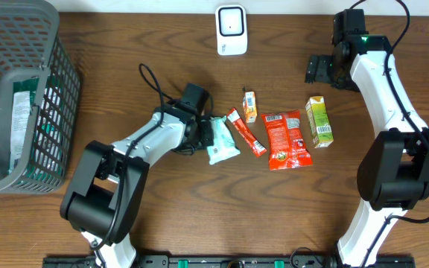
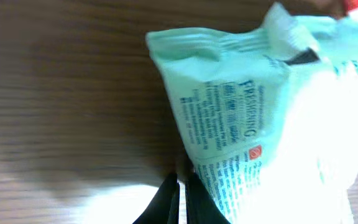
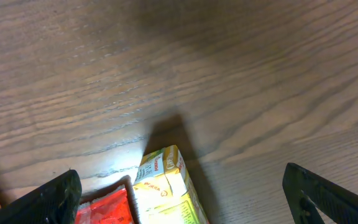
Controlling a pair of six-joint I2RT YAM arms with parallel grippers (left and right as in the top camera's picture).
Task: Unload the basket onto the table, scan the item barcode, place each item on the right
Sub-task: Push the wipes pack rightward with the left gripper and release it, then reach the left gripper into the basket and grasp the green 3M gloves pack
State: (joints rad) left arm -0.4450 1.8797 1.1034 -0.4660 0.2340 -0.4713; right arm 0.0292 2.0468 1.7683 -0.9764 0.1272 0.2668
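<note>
1 mint-green packet (image 1: 222,140): is tipped up off the desk (image 1: 125,45) at the left end of a row of 5 items. The left wrist view shows small print on it, but no barcode that I can make out.
Left jaws: pressed together, low to the wood at the packet's edge. I cannot tell whether a fold of wrapper is nipped between them.
Left arm (image 1: 155,135): reaches in low from the side, probably because a flat packet offers only its thin edge.
Scanner (image 1: 231,30): white, at the far edge of the desk, well apart from the packet. The packet likely has to be lifted and turned toward it.
Other 4 items: small orange box (image 1: 249,106), red stick (image 1: 245,132), red pouch (image 1: 286,139), yellow-green carton (image 1: 319,121), laid side by side so each can be taken singly.
Right jaws: wide apart, holding nothing, hanging beyond the carton, out of the way.
Basket (image 1: 62,67): grey, far left, some packaging inside; likely where scanned goods go.
</note>
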